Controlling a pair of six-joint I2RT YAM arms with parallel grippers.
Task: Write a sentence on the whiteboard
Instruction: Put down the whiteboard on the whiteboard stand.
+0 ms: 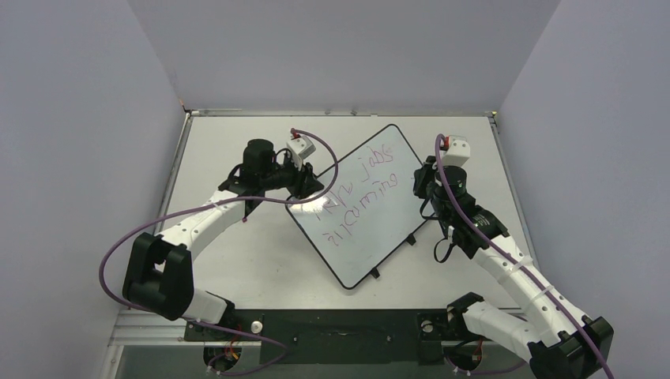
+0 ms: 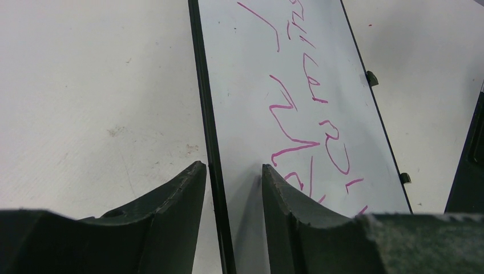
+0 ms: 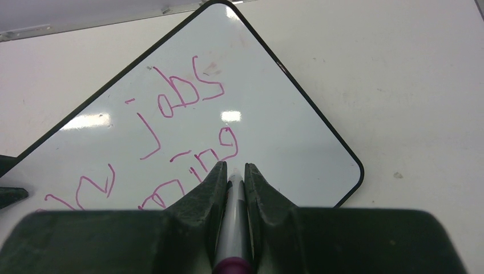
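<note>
The whiteboard (image 1: 395, 219) lies flat near the middle of the table (image 1: 253, 268), turned diagonally. One rounded corner points to the far edge and the opposite corner to the near edge. Two small black tabs (image 2: 371, 77) sit on the long side that faces the near right corner of the table.

The sentence (image 3: 177, 103) runs across the board in two lines of thin pink cursive, the letters right way up from the top camera. In the right wrist view the upper line ends in a word that reads "jobs"; the rest is hard to make out.

The left claw (image 2: 234, 168) sits at the board's long side facing the left edge of the table. Its jaws are parted, with the black frame below them, and they do not pinch it.

The right claw (image 3: 235, 166) is over the part of the board nearest the right edge of the table. It is clamped narrow on a marker (image 3: 234, 228) with a grey barrel and a magenta end. The tip points down beside the last pink stroke of the lower line; I cannot tell whether it touches the surface.
</note>
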